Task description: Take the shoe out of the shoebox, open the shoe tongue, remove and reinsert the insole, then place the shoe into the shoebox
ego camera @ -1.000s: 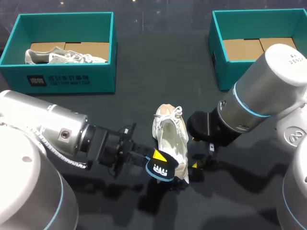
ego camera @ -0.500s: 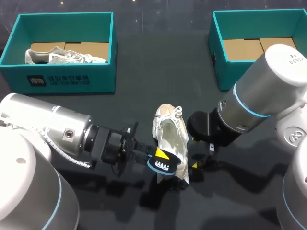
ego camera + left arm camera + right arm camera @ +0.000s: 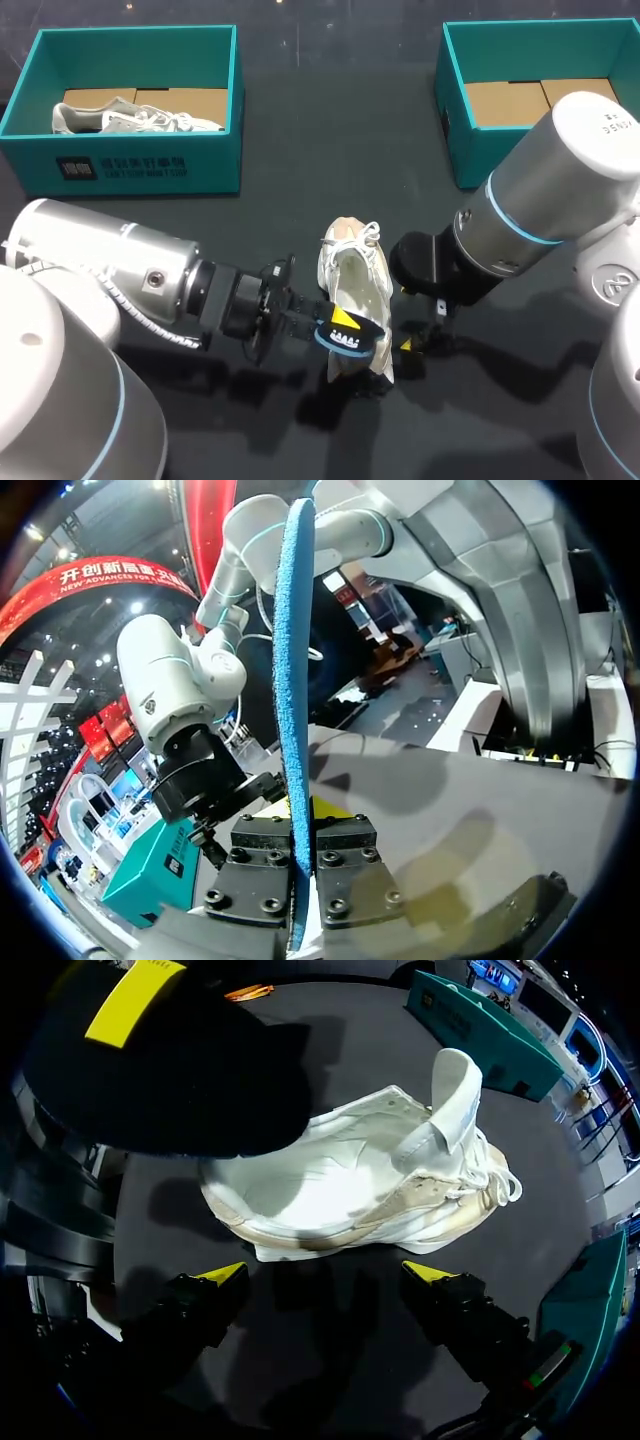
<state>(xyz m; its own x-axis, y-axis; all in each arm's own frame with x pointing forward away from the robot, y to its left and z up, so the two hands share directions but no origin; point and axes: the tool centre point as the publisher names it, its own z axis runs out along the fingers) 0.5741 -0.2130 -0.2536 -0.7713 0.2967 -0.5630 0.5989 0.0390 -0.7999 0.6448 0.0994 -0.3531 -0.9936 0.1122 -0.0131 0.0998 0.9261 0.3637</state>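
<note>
Clerk: Item one, the shoe (image 3: 352,285). Where is it lying?

Checker: White, lying on the dark table (image 3: 300,200) near the middle, outside both boxes. Its tongue (image 3: 455,1085) is standing raised, and the right wrist view is showing the inside bare.

Clerk: Item two, the insole (image 3: 345,338)?

Checker: Black, blue-edged, with a white logo. It is hanging over the near, heel end of the shoe, and as far as I can tell it is not yet seated inside. The left gripper (image 3: 297,840) is clamping it edge-on between both fingers.

Clerk: Item three, the right gripper (image 3: 325,1275)?

Checker: Spread wide and carrying nothing. It is sitting just right of the shoe with its tips stopping short of the sole, not touching.

Clerk: Boxes?

Checker: The left shoebox (image 3: 140,165), far left, is holding a second shoe (image 3: 130,115). The right shoebox (image 3: 470,150), far right, is showing only its cardboard lining.

Clerk: Step in hand?

Checker: I am judging it to be reinsertion: the shoe is out, the tongue is open, and the insole is out and waiting at the opening.

Clerk: What is the next move calling for?

Checker: The insole's leading end needs tipping down into the opening and sliding toward the toe, staying flat under the tongue. The shoe is resting loose on the table, so the right gripper is likely needed to steady it against the push. The boxing step is waiting after that.
</note>
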